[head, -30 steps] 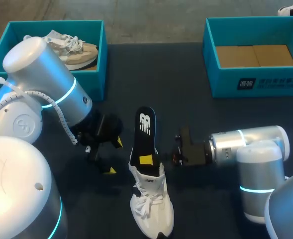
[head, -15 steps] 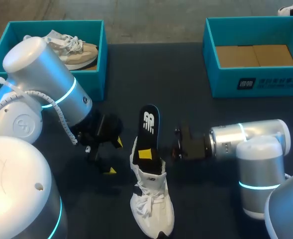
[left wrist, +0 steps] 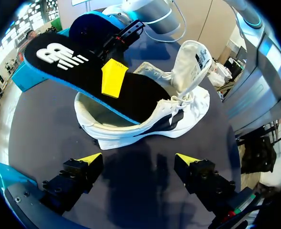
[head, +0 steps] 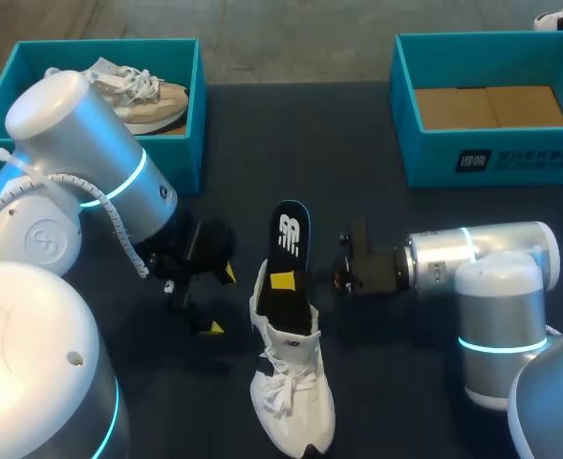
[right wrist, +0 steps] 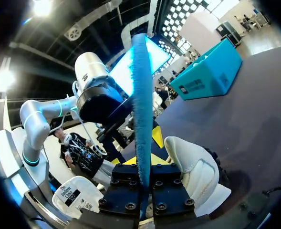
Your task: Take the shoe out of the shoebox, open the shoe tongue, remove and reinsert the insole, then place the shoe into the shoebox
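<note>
Right gripper (head: 283, 281), head view: clamped on a black foam insole with a blue rim (head: 289, 237), one yellow tip showing on its upper face, with the arm reaching in crosswise to the insole's length. The insole's long axis runs from the mouth of the white laced sneaker (head: 292, 387) towards the table's far side. Its front end is still tucked in the sneaker and its heel end is raised. The sneaker lies on the dark table (head: 357, 182), toe towards the robot. Left gripper (head: 220, 299) hangs just beside the sneaker's heel, fingers spread and empty. The left arm is the nearer arm and the right arm the one holding. An empty teal shoebox with a cardboard floor (head: 424, 158) sits well apart, far right. Left wrist view: left gripper (left wrist: 139, 160) is released, with the sneaker (left wrist: 178, 119) ahead of it, tongue folded up. The insole (left wrist: 73, 71) slants out over the heel collar. Right wrist view: the insole (right wrist: 141, 90) is seen edge-on between the closed fingers of the right gripper (right wrist: 142, 174), with the sneaker (right wrist: 197, 176) beside them. Versus 1.0 s ago: the insole's heel end and the right gripper's body have shifted slightly towards the far right, and the left arm is unchanged. Judgement: any further pull should follow the insole's long axis.
</note>
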You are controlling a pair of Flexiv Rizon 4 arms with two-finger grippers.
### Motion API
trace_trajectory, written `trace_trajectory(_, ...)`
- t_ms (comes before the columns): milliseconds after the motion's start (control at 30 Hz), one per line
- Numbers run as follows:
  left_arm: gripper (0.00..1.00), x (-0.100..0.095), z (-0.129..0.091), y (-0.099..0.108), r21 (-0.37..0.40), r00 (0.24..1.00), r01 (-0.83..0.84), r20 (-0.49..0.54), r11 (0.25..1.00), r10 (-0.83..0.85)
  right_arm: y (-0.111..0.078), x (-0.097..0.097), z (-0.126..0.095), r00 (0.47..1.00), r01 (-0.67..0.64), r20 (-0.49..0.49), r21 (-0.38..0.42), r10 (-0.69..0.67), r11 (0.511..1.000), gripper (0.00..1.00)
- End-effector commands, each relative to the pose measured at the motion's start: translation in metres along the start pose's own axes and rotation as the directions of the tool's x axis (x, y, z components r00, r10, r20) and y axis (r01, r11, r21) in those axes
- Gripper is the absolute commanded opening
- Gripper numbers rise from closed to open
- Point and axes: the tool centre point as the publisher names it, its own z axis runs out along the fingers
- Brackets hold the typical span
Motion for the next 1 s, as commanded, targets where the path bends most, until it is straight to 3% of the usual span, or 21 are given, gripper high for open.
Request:
trace_trajectory(33, 1.0, 0.002, 0.0, 0.001, 0.001, 1.0, 0.0, 0.003, 1.0, 0.0, -0.002, -0.002, 0.003, 1.0, -0.018, 0.002, 0.01, 0.018, 1.0, 0.0)
trace_trajectory(700, 1.0, 0.002, 0.0, 0.001, 0.001, 1.0, 0.0, 0.003, 1.0, 0.0, -0.037, 0.005, 0.005, 0.992, -0.122, -0.013, 0.061, 0.123, 0.991, 0.0)
trace_trajectory(1000, 1.0, 0.002, 0.0, 0.001, 0.001, 1.0, 0.0, 0.003, 1.0, 0.0, -0.043, 0.01, 0.006, 0.991, -0.133, -0.011, 0.086, 0.135, 0.987, 0.0)
